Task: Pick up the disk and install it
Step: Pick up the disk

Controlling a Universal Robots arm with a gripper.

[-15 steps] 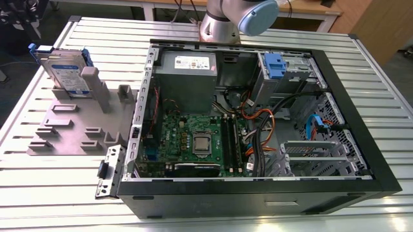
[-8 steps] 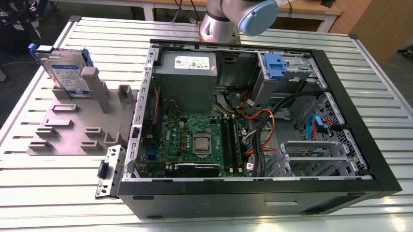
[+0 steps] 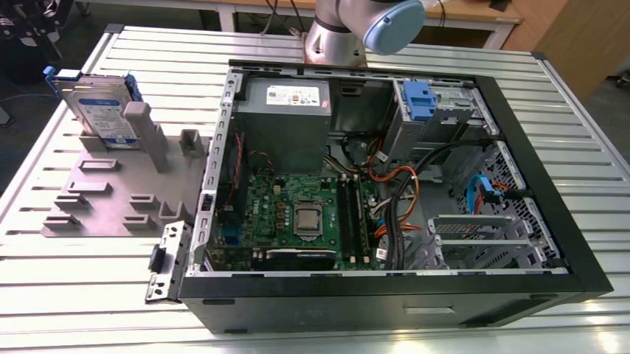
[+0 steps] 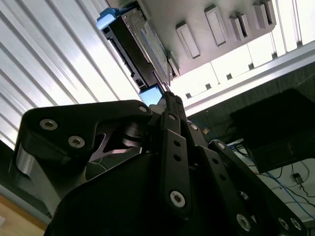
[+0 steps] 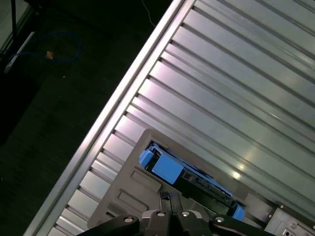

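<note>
Gripper [image 4: 168,98], closed and empty, points toward disk [image 4: 147,42].

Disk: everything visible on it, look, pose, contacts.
The disk is a flat silver-grey drive with a white-and-blue label, framed by a blue plastic carrier with end tabs. It stands on edge, leaning slightly, in the grey fixture on the slatted table, at the exterior view's left of the open computer case. Only the fixture touches it.

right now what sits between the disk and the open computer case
In the exterior view, two grey upright posts of the fixture plate holding the disk stand between it and the computer case.
</note>
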